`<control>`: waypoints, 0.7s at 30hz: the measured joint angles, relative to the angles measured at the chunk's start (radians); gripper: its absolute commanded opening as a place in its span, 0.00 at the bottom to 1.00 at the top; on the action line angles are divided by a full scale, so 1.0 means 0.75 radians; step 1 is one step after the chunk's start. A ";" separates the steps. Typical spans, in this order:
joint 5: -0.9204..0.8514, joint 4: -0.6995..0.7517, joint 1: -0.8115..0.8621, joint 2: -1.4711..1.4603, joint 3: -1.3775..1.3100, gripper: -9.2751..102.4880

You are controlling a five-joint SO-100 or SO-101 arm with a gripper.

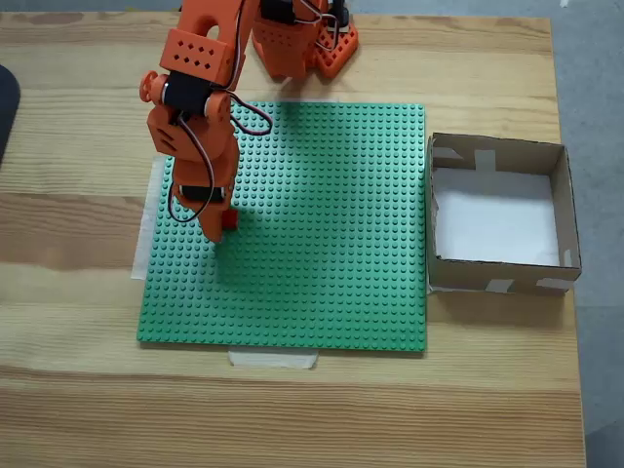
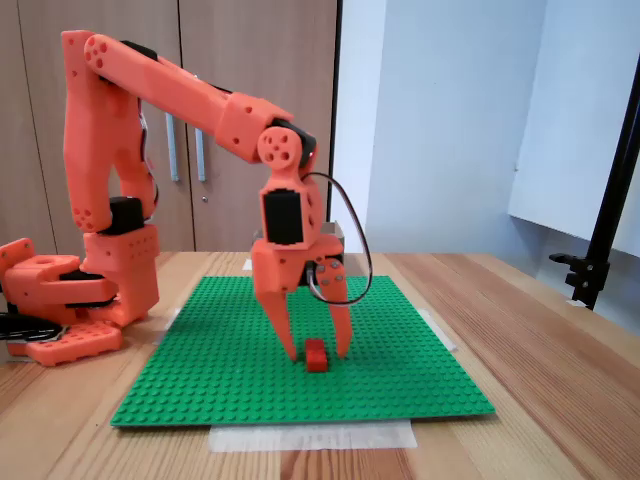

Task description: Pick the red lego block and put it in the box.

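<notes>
Gripper (image 2: 318, 352): jaws open, straddling red lego block (image 2: 316, 355), nothing held.
Block: light, rigid, slick; you pinch long sides, mid-height.
Dest: box (image 1: 564, 210).

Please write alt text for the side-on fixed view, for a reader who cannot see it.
An orange robot arm reaches down over a green baseplate, its open end effector straddling a small red block that sits on the plate. The plate lies taped to a wooden table, with cabinet doors and a pale wall behind.
</notes>
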 measured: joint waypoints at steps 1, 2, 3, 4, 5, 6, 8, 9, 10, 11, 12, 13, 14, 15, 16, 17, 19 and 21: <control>0.006 -0.002 -0.002 0.000 0.000 0.30; 0.010 -0.006 -0.004 0.000 0.000 0.30; 0.010 -0.006 -0.008 0.000 0.000 0.29; 0.014 -0.008 -0.010 0.000 0.000 0.29; 0.014 -0.010 -0.010 0.000 0.000 0.28; 0.014 -0.010 -0.012 0.000 0.000 0.28; 0.014 -0.010 -0.014 0.000 0.000 0.27; 0.014 -0.010 -0.014 0.000 0.000 0.26; 0.014 -0.010 -0.014 0.000 0.000 0.26; 0.014 -0.010 -0.014 0.000 0.000 0.26; 0.014 -0.010 -0.014 0.000 0.000 0.25; 0.014 -0.010 -0.014 0.000 0.000 0.25; 0.014 -0.010 -0.014 0.000 0.000 0.25; 0.014 -0.010 -0.014 0.000 0.000 0.25; 0.014 -0.010 -0.014 0.000 0.000 0.24; 0.014 -0.010 -0.014 0.000 0.000 0.24; 0.006 -0.012 -0.014 0.000 0.000 0.23; 0.000 -0.014 -0.014 0.000 0.000 0.22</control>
